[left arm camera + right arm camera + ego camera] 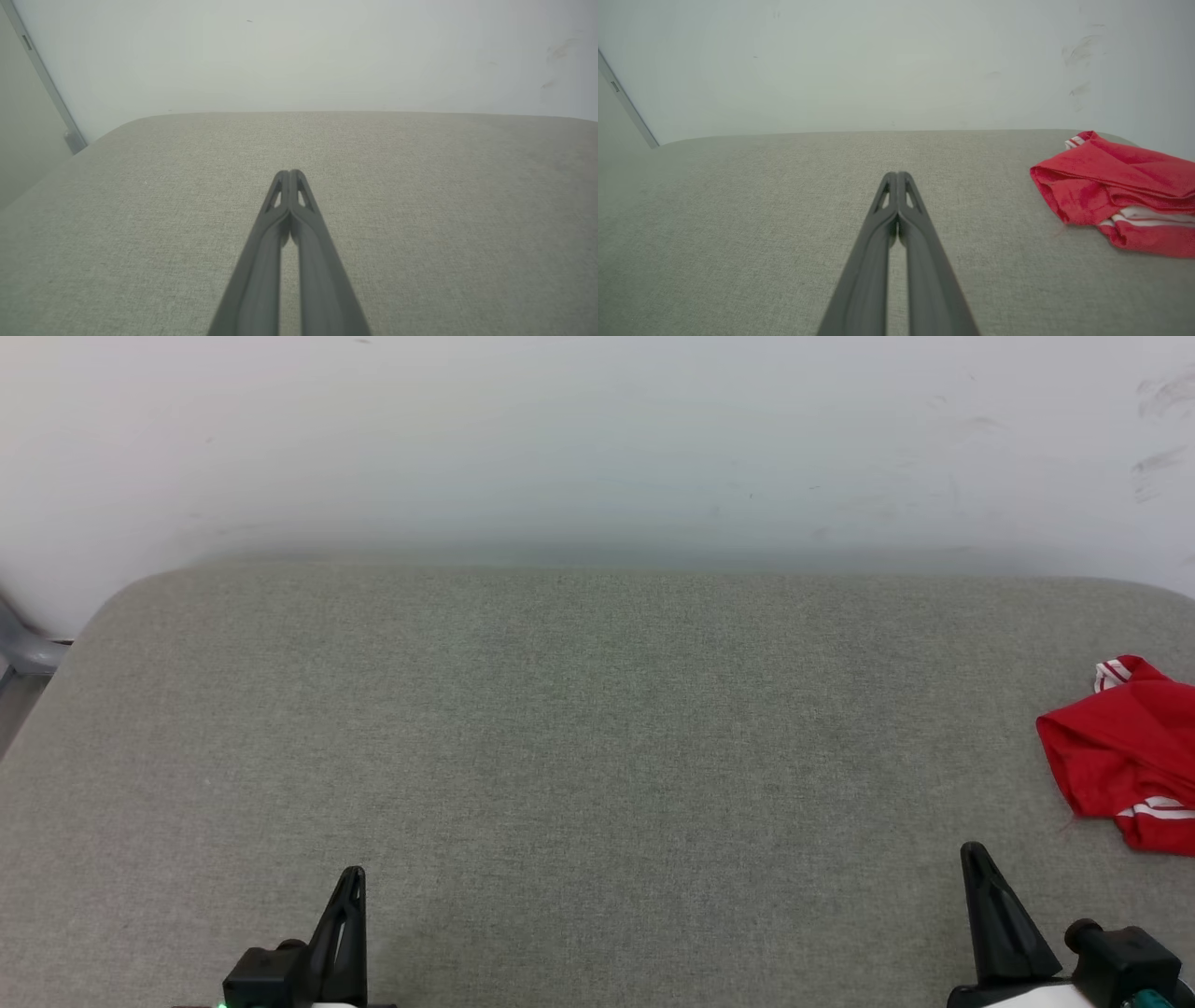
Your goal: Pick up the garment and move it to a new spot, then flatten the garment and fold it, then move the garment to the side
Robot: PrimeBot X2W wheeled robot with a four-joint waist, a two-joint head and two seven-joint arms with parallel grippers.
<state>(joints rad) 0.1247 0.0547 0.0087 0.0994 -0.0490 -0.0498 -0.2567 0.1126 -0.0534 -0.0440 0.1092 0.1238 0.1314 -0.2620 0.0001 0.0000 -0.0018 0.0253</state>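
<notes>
Your garment [1125, 756] sits bunched at the pad's [597, 728] right edge. You've got left gripper [353, 879] and right gripper [975, 855] at the pad's front edge, both pinched closed, holding nothing.

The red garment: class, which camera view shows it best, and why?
The right wrist view: the garment lies crumpled and close, red folds and white-striped trim clear, though cut off at right. In the head view the garment is smaller, cut by the right edge. The left wrist view faces grey surface.
</notes>
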